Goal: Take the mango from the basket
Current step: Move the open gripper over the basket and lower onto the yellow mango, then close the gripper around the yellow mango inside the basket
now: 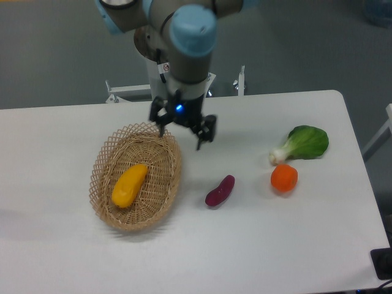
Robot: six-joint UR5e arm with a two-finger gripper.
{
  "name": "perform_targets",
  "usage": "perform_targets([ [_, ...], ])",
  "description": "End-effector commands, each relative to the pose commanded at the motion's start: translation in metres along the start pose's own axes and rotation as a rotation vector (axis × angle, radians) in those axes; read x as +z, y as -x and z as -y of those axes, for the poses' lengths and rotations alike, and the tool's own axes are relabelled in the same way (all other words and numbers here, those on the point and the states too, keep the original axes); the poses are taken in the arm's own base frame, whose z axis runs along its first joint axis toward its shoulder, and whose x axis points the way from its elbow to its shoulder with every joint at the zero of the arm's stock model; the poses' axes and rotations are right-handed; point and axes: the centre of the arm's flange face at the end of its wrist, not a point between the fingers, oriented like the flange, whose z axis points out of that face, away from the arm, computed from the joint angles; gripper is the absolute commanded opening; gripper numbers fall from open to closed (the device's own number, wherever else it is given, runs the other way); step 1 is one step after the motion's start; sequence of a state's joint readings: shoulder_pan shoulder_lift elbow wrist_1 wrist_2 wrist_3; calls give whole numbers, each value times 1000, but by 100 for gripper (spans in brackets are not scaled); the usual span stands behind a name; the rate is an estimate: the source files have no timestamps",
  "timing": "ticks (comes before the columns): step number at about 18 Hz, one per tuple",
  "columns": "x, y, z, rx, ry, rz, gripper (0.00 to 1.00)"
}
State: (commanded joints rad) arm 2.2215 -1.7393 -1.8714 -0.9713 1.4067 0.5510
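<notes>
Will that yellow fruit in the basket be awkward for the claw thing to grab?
Possibly. The mango looks smooth and rounded, so it may slip between the fingers of the open gripper. It lies lengthwise in the basket, so a grasp across its narrow width seems easiest. It looks solid and probably won't bend.

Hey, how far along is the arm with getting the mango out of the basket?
Early stage. Done: the hand is over the basket's far right rim, jaws open and empty. In hand: lining up above the mango, which lies untouched in the basket. Left: move over it, descend, close on it, lift it out.
</notes>
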Motion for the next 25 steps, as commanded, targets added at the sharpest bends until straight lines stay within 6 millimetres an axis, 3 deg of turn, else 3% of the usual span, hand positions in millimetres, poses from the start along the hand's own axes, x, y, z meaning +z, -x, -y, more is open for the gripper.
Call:
perform_targets([
  [3,24,-25,4,25,28,-22,100],
  [5,43,-31,6,40,41,-30,100],
  [8,57,-43,14,52,17,-19,100],
  [15,87,-46,17,78,59,7,100],
  [25,108,-49,20,92,71,17,100],
])
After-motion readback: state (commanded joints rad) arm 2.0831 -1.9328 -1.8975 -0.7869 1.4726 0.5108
